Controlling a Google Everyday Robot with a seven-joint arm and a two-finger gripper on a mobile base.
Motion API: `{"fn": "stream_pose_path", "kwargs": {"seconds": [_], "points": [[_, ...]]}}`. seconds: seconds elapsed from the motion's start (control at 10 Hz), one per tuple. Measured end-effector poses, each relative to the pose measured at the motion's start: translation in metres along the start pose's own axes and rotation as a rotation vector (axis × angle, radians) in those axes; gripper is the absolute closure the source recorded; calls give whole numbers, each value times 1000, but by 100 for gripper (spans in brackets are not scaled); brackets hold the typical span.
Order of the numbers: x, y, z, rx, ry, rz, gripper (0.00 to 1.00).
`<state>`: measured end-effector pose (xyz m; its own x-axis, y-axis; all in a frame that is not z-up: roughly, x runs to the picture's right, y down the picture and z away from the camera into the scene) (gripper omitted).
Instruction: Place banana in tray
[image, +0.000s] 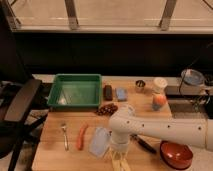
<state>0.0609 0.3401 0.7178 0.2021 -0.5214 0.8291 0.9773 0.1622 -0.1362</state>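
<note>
The green tray (75, 90) stands at the back left of the wooden table, with nothing large showing in it. The banana (119, 163) is a pale yellow shape at the table's front edge, partly cut off by the frame. My white arm reaches in from the right, and my gripper (119, 152) points down right over the banana, at or touching it. The gripper is far from the tray, in front of it and to its right.
A fork (65, 136), an orange carrot-like stick (81, 136) and a clear plastic item (100, 141) lie left of the gripper. A red bowl (176, 154) and a dark tool (145, 144) lie to the right. Small items and cups stand behind; a chair (20, 102) is at the left.
</note>
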Motion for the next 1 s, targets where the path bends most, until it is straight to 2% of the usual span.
{"fn": "stream_pose_path", "kwargs": {"seconds": [0.2, 0.4, 0.5, 0.7, 0.8, 0.9, 1.0], "points": [[-1, 1, -2, 26, -8, 9, 98], [-1, -3, -8, 51, 4, 17, 100], [0, -4, -18, 64, 22, 29, 100], [8, -13, -52, 110, 61, 56, 100], [19, -20, -79, 146, 88, 66, 100], [31, -28, -100, 166, 113, 68, 100], [41, -35, -113, 177, 130, 70, 100]]}}
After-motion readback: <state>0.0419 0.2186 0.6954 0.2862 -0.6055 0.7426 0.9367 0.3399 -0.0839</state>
